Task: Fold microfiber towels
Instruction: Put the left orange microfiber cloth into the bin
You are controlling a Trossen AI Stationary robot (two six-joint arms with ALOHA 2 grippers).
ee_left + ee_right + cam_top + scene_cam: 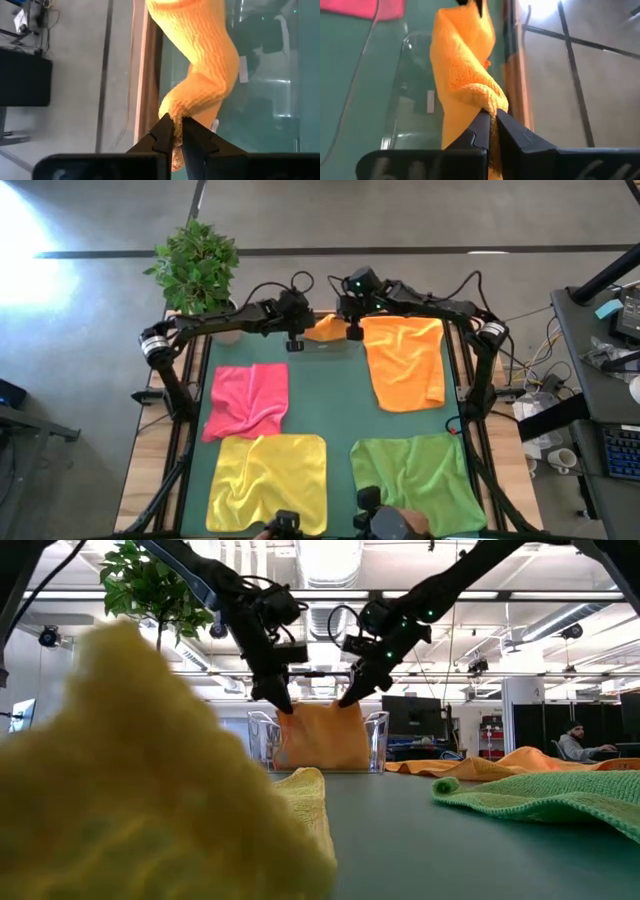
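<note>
A folded orange towel [325, 735] hangs between my two grippers at the table's far edge, over a clear plastic tray [377, 745]. My left gripper [283, 705] is shut on its left upper end and my right gripper [350, 698] on its right upper end. The towel's lower part shows behind the tray's clear front wall. A second orange towel [405, 362] lies spread at the far right, a pink one [248, 400] crumpled at the left, a yellow one [268, 480] at the near left and a green one [420, 475] at the near right. My left gripper pinches the folded towel's upper left corner [176, 116] between its two fingers, slanting down from the table's left. Several layers are bunched there. The towel hangs below toward the tray. My right gripper pinches the upper right corner [489, 104] between its two fingers, slanting down from the right. The bunched cloth twists and hangs down over the tray [410, 65].
A potted plant [195, 265] stands beyond the far left corner. The dark green mat [335, 405] shows bare down the middle between the towels. The mat's wooden edge [145, 75] runs just behind the tray.
</note>
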